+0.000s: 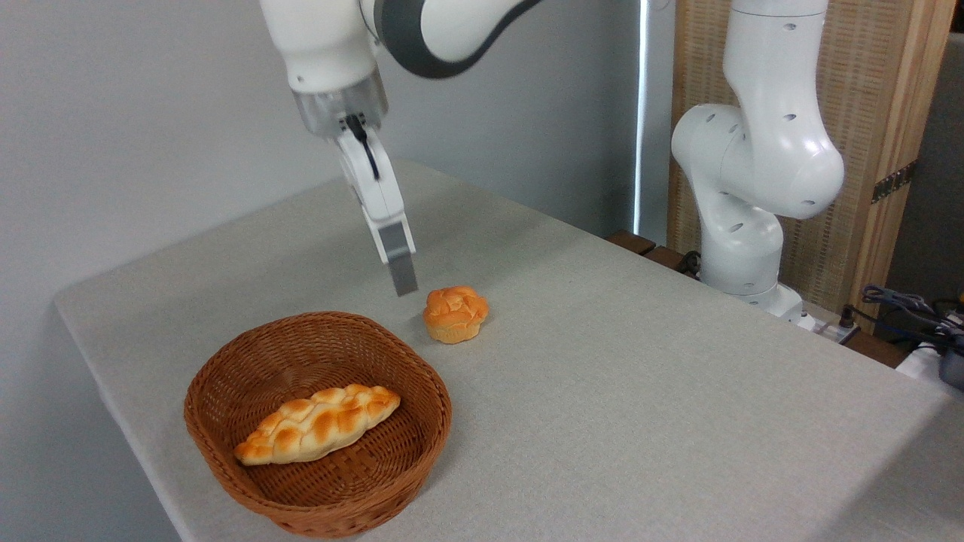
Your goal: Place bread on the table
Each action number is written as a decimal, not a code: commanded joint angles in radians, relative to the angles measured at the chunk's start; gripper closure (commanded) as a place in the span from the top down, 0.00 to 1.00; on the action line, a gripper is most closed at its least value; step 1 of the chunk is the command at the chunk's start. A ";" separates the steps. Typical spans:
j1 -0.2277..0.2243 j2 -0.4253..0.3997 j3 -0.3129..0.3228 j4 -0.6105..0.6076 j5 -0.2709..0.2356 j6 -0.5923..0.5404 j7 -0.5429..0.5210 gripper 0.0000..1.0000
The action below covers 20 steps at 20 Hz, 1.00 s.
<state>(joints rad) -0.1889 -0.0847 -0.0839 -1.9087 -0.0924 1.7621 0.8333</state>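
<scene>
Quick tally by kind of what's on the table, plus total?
Small round golden-orange bun on the light grey-beige table: 1
Long braided golden loaf, in the basket: 1
Brown woven wicker basket: 1
Total: 3

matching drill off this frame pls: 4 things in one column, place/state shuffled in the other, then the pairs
Things:
1. bread
2. braided loaf
3. basket
4. gripper

Places/states:
A. lying inside the wicker
B. hanging in the air, holding nothing
C. sitting on the table, outside the basket
D. on the table's near left part, with one item in it

Pairs: 1-C, 2-A, 3-D, 4-B
</scene>
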 commanded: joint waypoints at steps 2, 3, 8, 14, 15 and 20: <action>0.034 0.008 0.042 0.126 0.016 -0.006 -0.103 1.00; 0.034 0.009 0.068 0.151 0.014 -0.006 -0.118 1.00; 0.036 0.054 0.147 0.290 0.019 -0.102 -0.163 1.00; 0.036 0.094 0.158 0.378 0.053 -0.167 -0.198 1.00; 0.036 0.094 0.156 0.378 0.053 -0.165 -0.207 1.00; 0.083 0.091 0.138 0.373 0.053 -0.165 -0.195 1.00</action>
<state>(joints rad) -0.1387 0.0031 0.0677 -1.5568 -0.0547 1.6244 0.6533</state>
